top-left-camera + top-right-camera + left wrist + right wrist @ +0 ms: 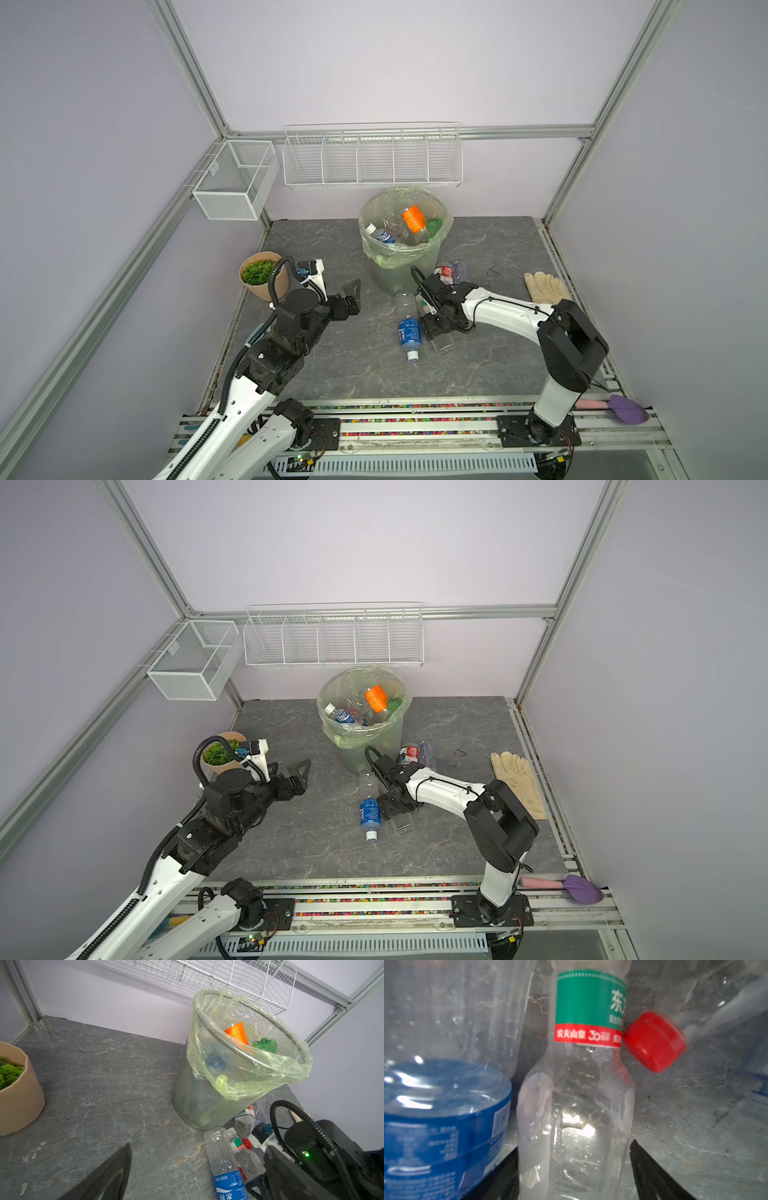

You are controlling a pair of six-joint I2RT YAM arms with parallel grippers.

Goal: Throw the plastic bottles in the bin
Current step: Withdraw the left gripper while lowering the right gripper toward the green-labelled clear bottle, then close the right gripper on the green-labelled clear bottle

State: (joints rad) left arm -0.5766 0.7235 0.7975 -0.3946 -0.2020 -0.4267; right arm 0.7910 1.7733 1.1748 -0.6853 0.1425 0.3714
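Two bottles lie side by side on the grey marbled table [332,374], just before the round grey mesh bin lined with a pale green bag [386,274]: a clear plastic bottle with the blue label [409,330] and, on the right arm's side of it, a clear plastic bottle with the green and red label [588,1001]. Both have the long axis running from the bin toward the robot's base. The right gripper [574,1147] is low over the green-labelled one, one black finger on each side of its body, so the jaws will close across the long axis. The fingers stand very near to its walls; if they press already, I cannot tell. The blue-labelled bottle is just beside one finger and a red cap [654,1042] of another bottle just beside the label, so I judge the lift may disturb a neighbour. The left gripper [352,297] hangs wide open and empty near the tan plant pot [255,291], well apart from these bottles; the right arm is clearly the nearer.
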